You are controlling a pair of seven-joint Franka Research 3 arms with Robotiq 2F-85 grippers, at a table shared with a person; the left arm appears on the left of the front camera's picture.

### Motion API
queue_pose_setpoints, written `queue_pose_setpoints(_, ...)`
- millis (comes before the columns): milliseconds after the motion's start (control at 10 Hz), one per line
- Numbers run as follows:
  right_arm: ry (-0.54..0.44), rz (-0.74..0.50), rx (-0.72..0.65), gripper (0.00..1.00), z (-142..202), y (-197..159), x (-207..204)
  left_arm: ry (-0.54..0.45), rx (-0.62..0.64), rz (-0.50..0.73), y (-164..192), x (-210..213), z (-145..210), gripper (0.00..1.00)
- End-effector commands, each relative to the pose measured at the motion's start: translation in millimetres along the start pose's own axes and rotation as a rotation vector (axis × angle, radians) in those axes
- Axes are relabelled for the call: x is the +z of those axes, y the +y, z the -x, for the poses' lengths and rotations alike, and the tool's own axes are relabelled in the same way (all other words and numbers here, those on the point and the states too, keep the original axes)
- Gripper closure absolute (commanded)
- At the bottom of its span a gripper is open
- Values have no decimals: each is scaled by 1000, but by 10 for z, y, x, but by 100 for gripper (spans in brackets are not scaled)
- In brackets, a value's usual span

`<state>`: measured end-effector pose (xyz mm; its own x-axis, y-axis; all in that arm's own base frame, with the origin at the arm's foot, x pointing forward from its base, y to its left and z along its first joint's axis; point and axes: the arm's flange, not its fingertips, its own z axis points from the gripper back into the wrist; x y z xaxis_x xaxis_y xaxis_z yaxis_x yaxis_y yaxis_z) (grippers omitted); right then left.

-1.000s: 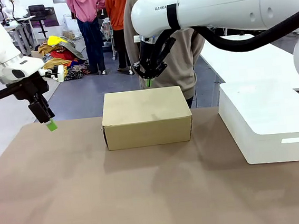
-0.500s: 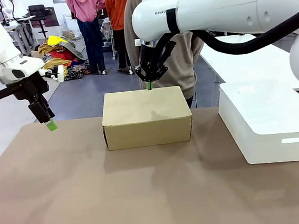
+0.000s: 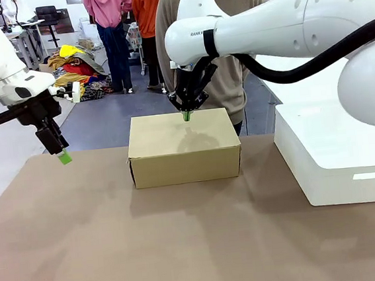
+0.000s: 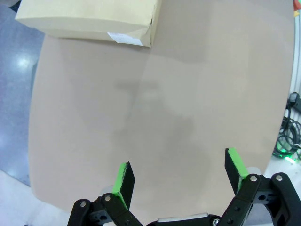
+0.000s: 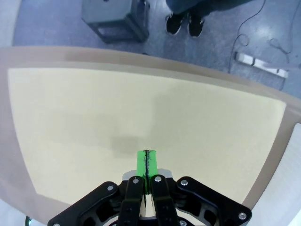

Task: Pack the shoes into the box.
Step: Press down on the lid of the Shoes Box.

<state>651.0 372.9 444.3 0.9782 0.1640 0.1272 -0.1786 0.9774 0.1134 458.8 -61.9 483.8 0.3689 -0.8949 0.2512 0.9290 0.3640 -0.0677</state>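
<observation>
The box (image 3: 183, 147) sits closed at the table's (image 3: 119, 253) far middle. The right gripper (image 3: 186, 115), jaws pressed together and empty, points down at the lid's far edge. The left gripper (image 3: 63, 156) hangs spread wide, empty, over the far left corner. A white bin (image 3: 335, 153) stands right of the box.

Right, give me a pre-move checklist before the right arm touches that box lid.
1. Box lid closed flat: ok.
2. Right gripper shut, holding nothing: ok.
3. Right gripper above the lid near its far edge: ok; contact with the lid: cannot tell.
4. Left gripper open, off to the table's left side, away from the box: ok.
5. Shoes inside the box: cannot tell, lid hides them.
6. Person close behind the box: not ok.
</observation>
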Motion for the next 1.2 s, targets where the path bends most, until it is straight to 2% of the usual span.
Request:
queue_pose_setpoints(0,-29,43,-55,100,-148,80,-124,-9,12,-2,18,12,5,0)
queue_pose_setpoints(400,-14,51,-54,100,-110,89,-318,-9,12,-2,18,12,5,0)
queue_pose_setpoints(500,-20,47,-45,100,-98,83,-210,-9,12,-2,18,12,5,0)
queue_pose_setpoints(800,-50,16,19,100,88,46,482,-9,12,-2,18,12,5,0)
queue_pose_setpoints(1100,-42,-15,84,100,343,63,747,-9,12,-2,18,12,5,0)
